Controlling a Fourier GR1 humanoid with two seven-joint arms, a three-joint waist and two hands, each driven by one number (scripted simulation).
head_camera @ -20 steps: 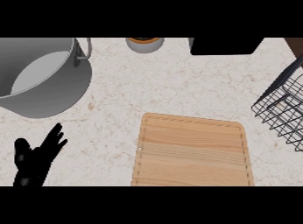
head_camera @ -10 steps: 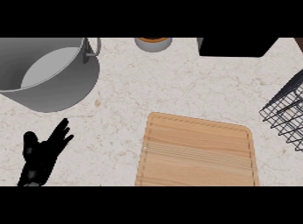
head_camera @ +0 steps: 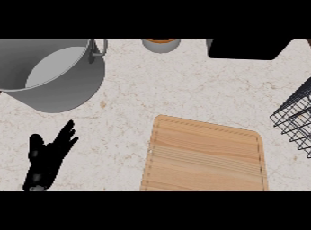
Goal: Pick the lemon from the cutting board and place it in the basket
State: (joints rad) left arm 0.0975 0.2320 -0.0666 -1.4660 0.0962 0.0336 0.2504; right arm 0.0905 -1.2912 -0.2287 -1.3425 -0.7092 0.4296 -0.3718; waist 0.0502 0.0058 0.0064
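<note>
Looking steeply down on a pale marbled desk (head_camera: pixel 184 94). Showing only the left hand (head_camera: pixel 46 155), lying low at the view's left side, fingers (head_camera: pixel 66 132) straight and spread apart, holding nothing. Not showing the right hand anywhere.

Searching the wooden cutting board (head_camera: pixel 205 157) at lower centre and finding no lemon on its visible top. Allowing for the board's near end running out of sight, so not telling where the lemon is, nor which way its long axis is pointing.

Placing the wire basket (head_camera: pixel 304 121) at the right edge, near the board's far right corner but apart from it.

Judging the coming move as turning on one line: board lying to the right of the open hand, basket farther right again. Favouring the right arm as likely nearer to both.

Noting a grey pot (head_camera: pixel 45 72) at upper left, a small cup (head_camera: pixel 162 44) at the top edge and a black box (head_camera: pixel 247 48) at top right, all well apart from the board.
</note>
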